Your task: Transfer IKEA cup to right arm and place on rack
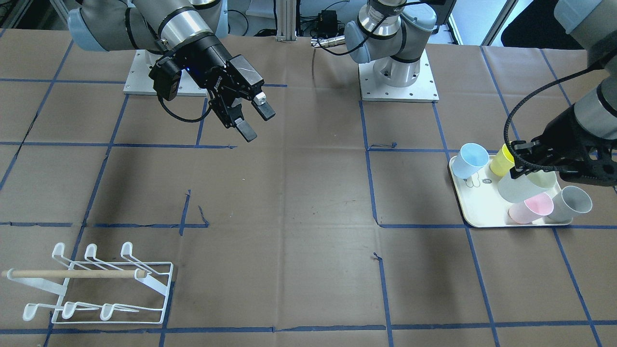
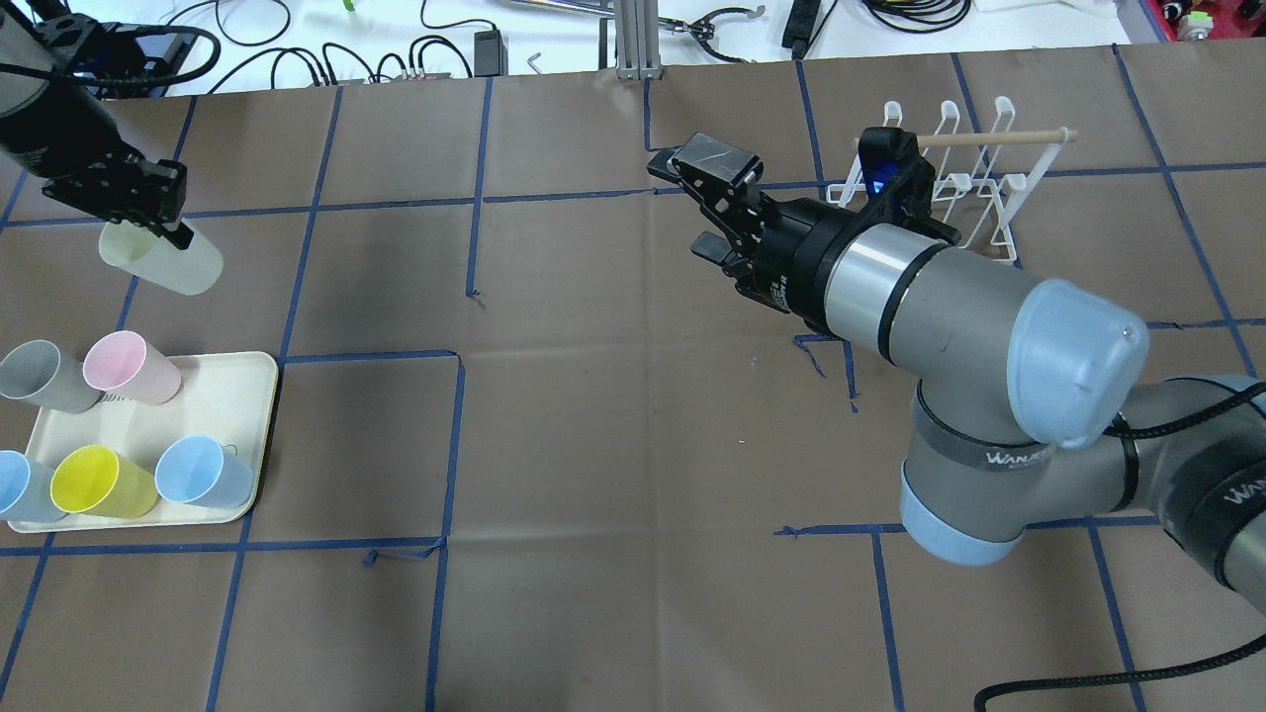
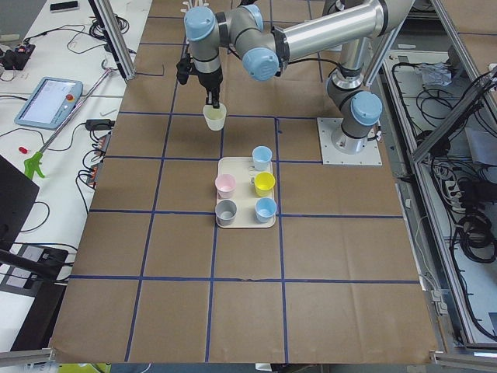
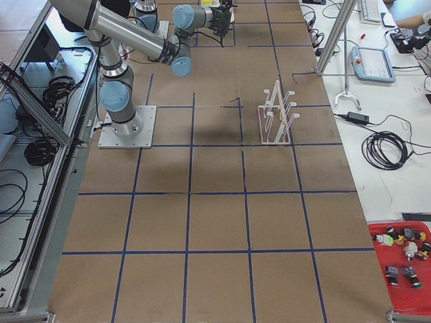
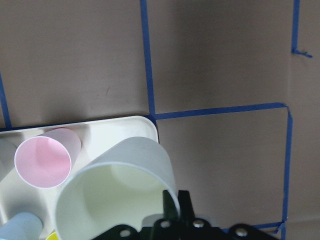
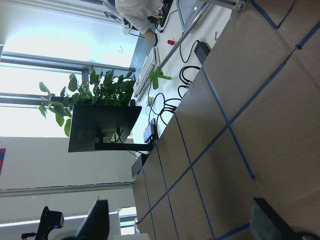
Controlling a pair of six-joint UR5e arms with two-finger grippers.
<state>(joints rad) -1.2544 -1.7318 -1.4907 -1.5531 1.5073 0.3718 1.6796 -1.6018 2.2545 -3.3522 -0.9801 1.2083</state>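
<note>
Holding a pale cup (image 2: pixel 163 262) upright by its rim, the left gripper (image 2: pixel 173 232) hangs just beyond the tray (image 2: pixel 252 396). The right gripper (image 2: pixel 678 206), jaws apart, points toward it from well across the table, with the rack (image 2: pixel 974 188) behind.

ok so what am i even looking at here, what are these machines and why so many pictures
Two robot arms bolted to one table, filmed at the same moment by six cameras: one facing the robot, one above and behind it, one at each table end, and one on each wrist. Each arm ends in a two-finger tool. The left tool is shut on a pale cup, held up off the table near a tray with five more cups: pink, grey, yellow and two blue. The right tool is open and empty, in mid-air over the middle. The white wire rack on the robot's right side has nothing on it.
</note>
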